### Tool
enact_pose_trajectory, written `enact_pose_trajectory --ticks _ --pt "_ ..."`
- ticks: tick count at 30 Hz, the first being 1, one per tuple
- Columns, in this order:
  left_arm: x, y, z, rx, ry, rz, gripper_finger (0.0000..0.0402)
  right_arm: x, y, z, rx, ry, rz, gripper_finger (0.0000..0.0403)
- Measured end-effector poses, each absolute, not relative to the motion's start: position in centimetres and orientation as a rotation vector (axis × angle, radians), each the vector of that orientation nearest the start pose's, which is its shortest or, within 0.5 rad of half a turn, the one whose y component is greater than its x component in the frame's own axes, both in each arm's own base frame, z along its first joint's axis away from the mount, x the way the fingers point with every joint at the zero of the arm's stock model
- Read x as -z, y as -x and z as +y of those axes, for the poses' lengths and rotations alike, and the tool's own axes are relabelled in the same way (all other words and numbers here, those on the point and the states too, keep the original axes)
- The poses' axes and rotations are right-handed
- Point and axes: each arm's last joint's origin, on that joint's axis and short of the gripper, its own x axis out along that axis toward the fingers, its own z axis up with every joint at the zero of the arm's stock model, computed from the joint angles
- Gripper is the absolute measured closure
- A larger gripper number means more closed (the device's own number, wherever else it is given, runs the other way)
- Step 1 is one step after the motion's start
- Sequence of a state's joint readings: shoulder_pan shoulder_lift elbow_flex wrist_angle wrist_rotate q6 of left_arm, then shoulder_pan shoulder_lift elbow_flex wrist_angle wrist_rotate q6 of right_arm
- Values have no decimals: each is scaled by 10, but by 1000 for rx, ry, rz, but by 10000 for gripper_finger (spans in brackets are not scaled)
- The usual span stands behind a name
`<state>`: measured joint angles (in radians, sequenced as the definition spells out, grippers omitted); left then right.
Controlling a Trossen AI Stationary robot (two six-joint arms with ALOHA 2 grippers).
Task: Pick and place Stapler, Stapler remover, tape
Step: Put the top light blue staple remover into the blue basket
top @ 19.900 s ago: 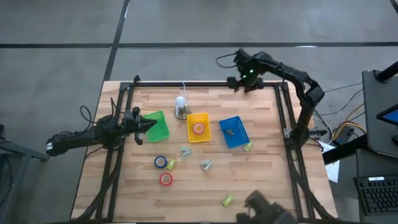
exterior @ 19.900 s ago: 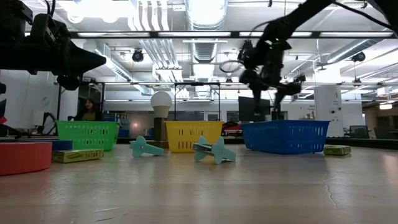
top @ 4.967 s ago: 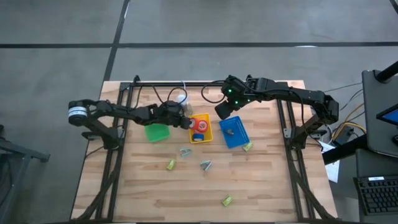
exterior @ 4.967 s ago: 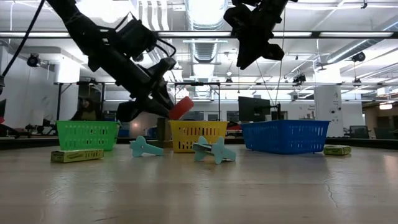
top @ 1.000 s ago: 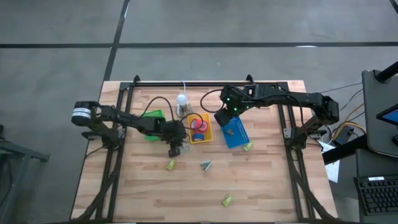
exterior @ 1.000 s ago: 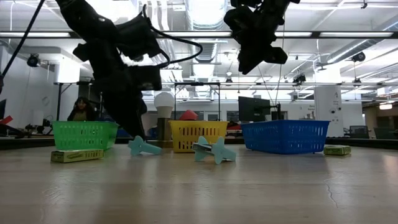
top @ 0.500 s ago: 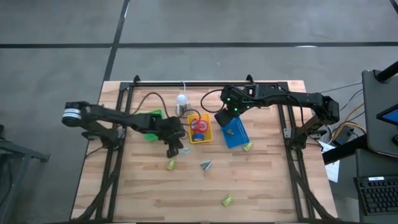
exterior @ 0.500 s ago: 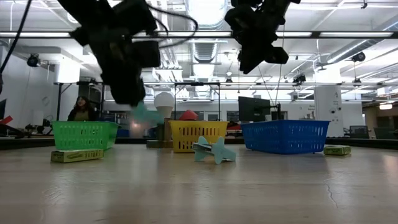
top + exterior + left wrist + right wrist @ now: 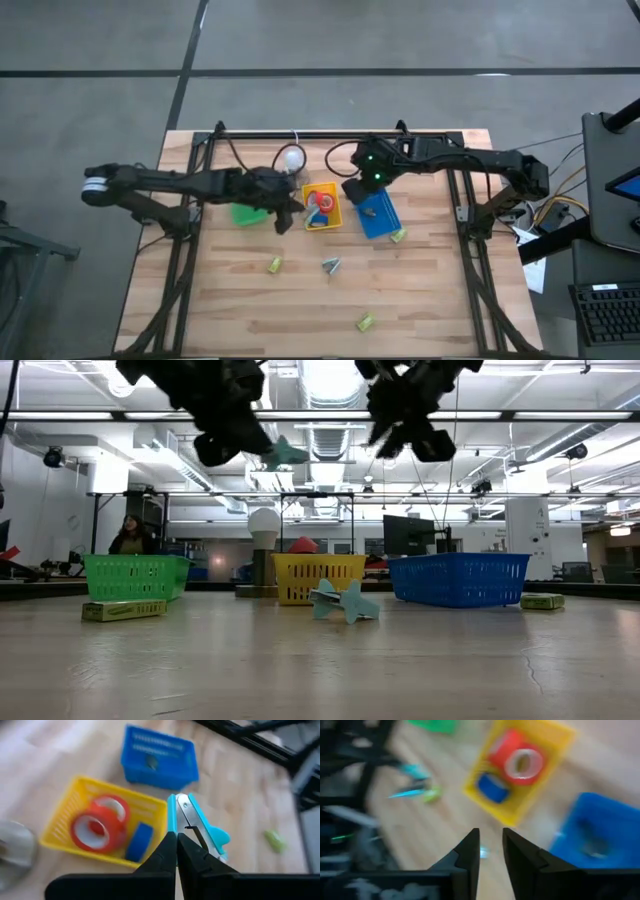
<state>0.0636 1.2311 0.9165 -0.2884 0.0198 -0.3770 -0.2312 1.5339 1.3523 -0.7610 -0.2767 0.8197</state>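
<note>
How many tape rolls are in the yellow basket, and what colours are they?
Red tape rolls: 2
Blue tape roll: 1
Total: 3, all inside the yellow basket

The wooden table [image 9: 420, 290] carries green [image 9: 250, 213], yellow [image 9: 322, 207] and blue baskets [image 9: 379, 212], a teal remover [image 9: 330, 265] and small green staplers [image 9: 365, 322].

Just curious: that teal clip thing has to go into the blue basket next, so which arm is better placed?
Probably the left: its hand is shut on the teal staple remover. The right hand hovers empty above the blue basket.
</note>
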Motion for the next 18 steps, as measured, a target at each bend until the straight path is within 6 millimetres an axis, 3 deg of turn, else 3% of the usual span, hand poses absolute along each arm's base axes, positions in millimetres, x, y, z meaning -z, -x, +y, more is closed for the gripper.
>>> enact_pose_trajectory --ticks 7,12,18 --pt "-298 -272 21 -301 235 522 398 -299 -332 -65 82 -1178 655 240" --pt "-311 -274 18 -307 154 482 398 -292 -335 -66 65 -1224 584 201" --pt "-317 -275 16 -294 141 470 398 -286 -335 -68 110 -1239 549 188"
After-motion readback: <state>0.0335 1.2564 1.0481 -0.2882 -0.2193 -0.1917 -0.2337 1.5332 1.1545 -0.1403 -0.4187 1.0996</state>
